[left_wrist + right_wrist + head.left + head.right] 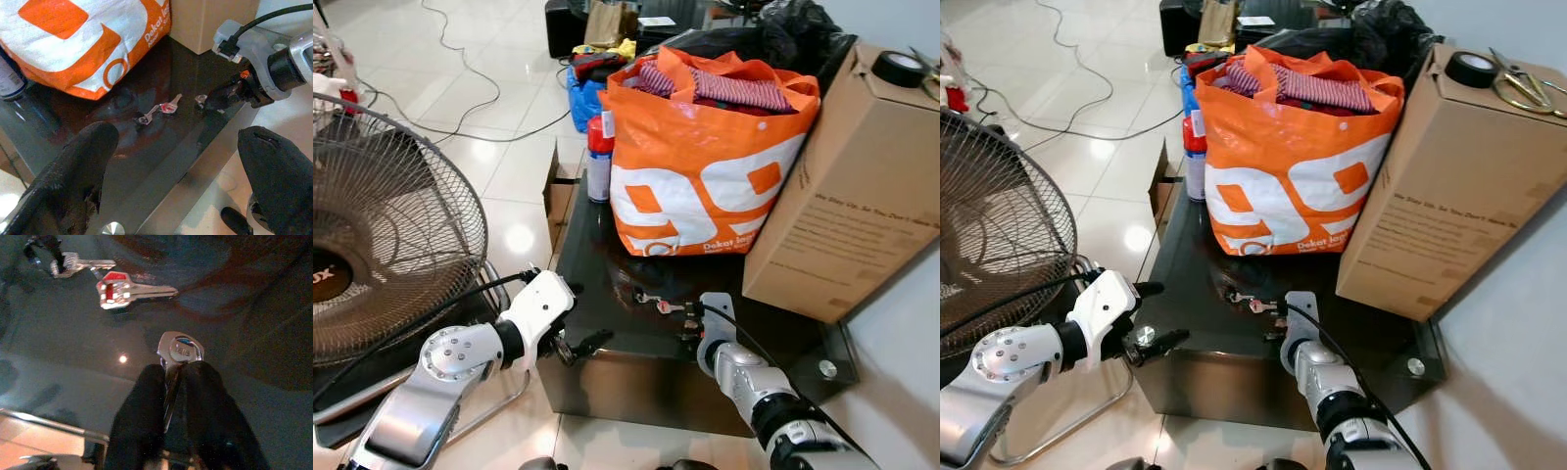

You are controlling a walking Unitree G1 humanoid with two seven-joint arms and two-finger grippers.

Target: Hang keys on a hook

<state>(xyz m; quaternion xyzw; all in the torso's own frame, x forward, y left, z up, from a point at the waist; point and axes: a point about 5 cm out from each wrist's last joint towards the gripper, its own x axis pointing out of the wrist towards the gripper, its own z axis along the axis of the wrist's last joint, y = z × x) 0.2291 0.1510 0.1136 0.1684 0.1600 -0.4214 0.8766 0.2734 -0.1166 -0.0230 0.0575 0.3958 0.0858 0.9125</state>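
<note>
**Dark glass table, one key pinched at its front edge**

Glossy black glass topped the low table (607, 255), and near the middle of its front edge the right gripper (178, 377) had its two black fingers closed on a single silver key (180, 350). The key stood on edge between the fingertips with its rounded head poking out beyond them, a hold that would keep the flat blade from slipping. It was lifted clear of the glass.

Just beyond that key, a little farther in from the front edge, lay the other keys (658, 303): one with a red head and a plain one beside a small dark ring. They were apart from the gripper and flat on the glass. No hook could be made out, so the hanging step looked well ahead.

The left gripper (570, 346) hovered off the table's front left corner with its fingers spread wide and nothing between them, probably waiting to help.

Toward the back edge stood an orange shopping bag (705, 166) stuffed with clothes, a spray can (599, 157) at its left side, and a tall cardboard box (852, 186) along the right edge. A floor fan (382, 235) stood off to the left of the table.
</note>
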